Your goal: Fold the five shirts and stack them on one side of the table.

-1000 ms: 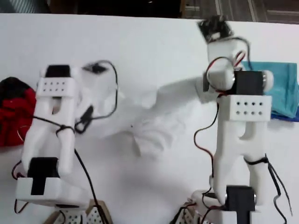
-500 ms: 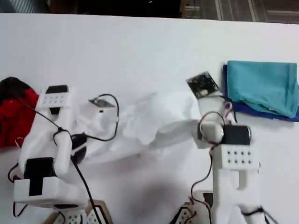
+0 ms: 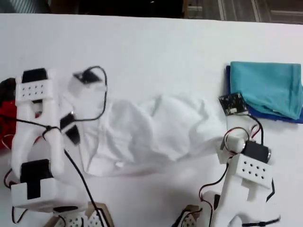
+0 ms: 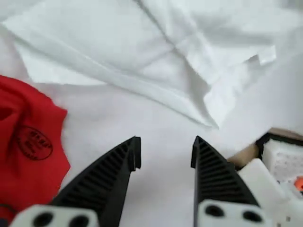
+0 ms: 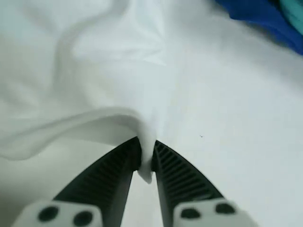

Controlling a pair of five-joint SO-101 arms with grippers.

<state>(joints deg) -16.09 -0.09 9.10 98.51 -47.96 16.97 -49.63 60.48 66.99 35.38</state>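
Note:
A white shirt (image 3: 151, 132) lies rumpled and stretched across the middle of the table. My right gripper (image 5: 146, 158) is shut on a raised fold at its right end; in the high view the right gripper (image 3: 221, 138) sits at that edge. Beside the shirt's left end, my left gripper (image 4: 165, 153) hovers open over bare table with nothing between its fingers; from above the left gripper (image 3: 71, 130) is by the shirt's left edge. The white shirt (image 4: 142, 56) lies just beyond it. A folded teal shirt (image 3: 265, 87) rests on a folded blue shirt (image 3: 284, 116) at the right.
A crumpled red shirt (image 3: 7, 123) lies at the table's left edge, close to the left arm, and the red shirt (image 4: 28, 142) is beside the left fingers. The blue shirt (image 5: 255, 19) lies past the right gripper. Bare table stretches along the far side.
The right arm has drawn back toward the near edge and to the right, pulling the white shirt out wider and flatter. The left arm has shifted to the left.

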